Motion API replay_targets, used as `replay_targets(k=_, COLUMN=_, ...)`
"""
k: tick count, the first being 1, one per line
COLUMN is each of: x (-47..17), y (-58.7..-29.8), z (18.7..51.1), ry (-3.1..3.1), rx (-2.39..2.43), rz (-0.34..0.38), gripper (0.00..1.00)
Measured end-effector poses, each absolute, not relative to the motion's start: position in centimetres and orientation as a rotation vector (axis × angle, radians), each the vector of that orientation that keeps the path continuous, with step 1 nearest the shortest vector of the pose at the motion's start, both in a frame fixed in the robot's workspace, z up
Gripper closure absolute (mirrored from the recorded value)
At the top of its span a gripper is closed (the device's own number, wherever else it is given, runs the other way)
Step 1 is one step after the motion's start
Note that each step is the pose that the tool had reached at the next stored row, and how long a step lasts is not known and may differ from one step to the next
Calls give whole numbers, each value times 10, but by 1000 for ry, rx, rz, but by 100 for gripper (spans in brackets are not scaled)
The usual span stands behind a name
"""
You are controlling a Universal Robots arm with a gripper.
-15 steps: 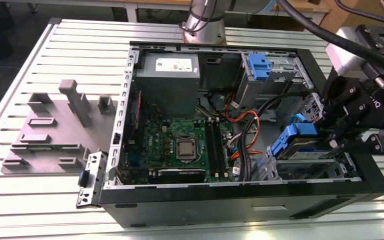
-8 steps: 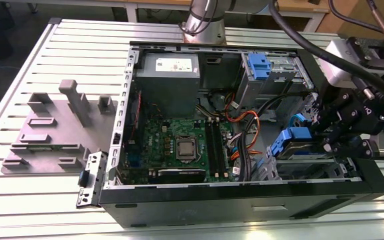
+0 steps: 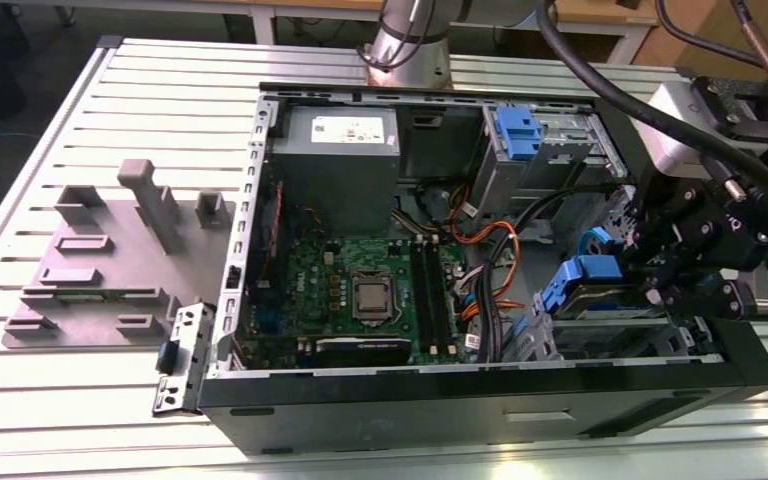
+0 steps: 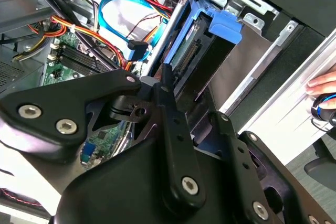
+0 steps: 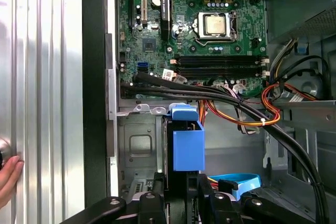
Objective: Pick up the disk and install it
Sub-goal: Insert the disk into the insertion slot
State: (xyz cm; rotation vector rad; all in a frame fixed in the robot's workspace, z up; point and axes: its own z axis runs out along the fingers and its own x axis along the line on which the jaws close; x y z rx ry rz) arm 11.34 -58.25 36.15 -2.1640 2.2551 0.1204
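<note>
Near four o'clock inside the open black computer case [image 3: 491, 410], black fingers [image 4: 169, 108] of the gripper [image 5: 182, 192] clamp the silver, blue-bracketed disk [image 5: 188, 145].

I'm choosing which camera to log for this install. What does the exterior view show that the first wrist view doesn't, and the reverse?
Exterior view adds: the grey fixture block lying on the slatted table at the exterior view's left, and the arm's base behind the computer case.
First wrist view adds: a person's fingertips over the table, outside the case wall.
Both: the motherboard with its CPU socket, and the blue-bracketed disk at the drive bay with the hand close against it.
</note>
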Motion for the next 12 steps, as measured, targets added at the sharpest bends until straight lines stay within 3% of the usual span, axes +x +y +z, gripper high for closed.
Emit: replay_targets(k=12, x=113, y=-583, z=354, ry=2255, rx=-2164, rz=120, gripper=65)
